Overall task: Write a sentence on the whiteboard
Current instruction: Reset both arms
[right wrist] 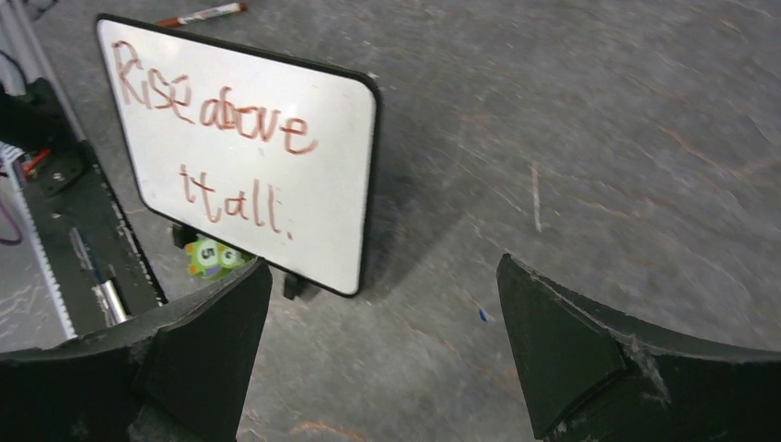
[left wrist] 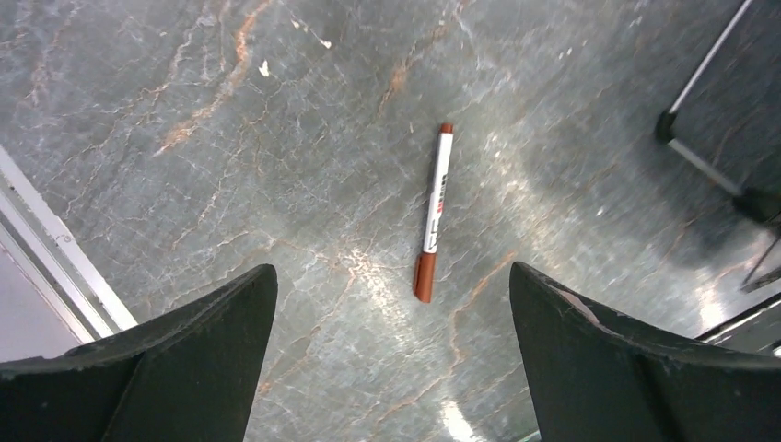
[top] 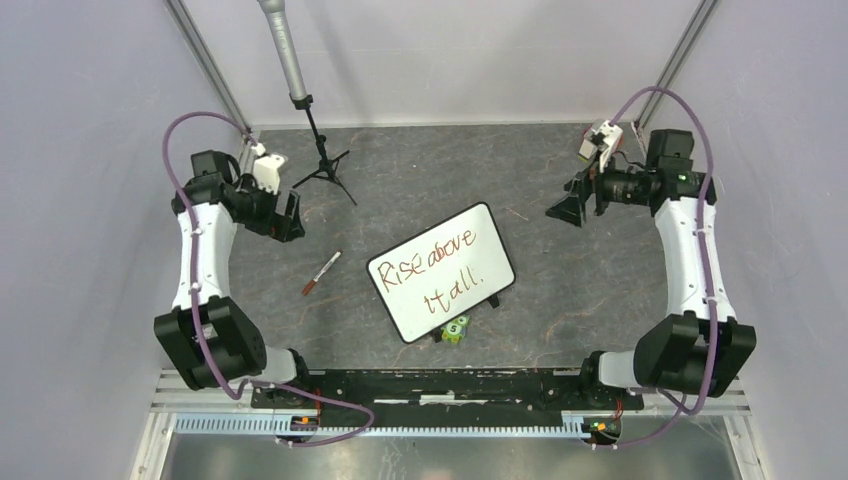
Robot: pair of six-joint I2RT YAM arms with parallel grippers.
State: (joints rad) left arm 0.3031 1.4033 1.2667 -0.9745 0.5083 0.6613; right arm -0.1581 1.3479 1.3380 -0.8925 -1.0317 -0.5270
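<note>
Left wrist view: the left gripper (left wrist: 391,272) is seen spread wide with nothing gripped, and one brown-capped marker (left wrist: 435,207) is left lying on the table (left wrist: 230,138) just past it. The right gripper (right wrist: 382,265) is spread open too. One whiteboard (right wrist: 332,138) is found mid-table between the two arms, with the sentence (right wrist: 230,120) written on it in two lines.

Whiteboard (right wrist: 332,184) on the grey table (right wrist: 599,138), bearing the sentence (right wrist: 258,124) "Rise above it all." in two reddish-brown lines. A marker (right wrist: 203,14) lies beyond its far edge. The right gripper (right wrist: 382,267) is spread wide and empty.
</note>
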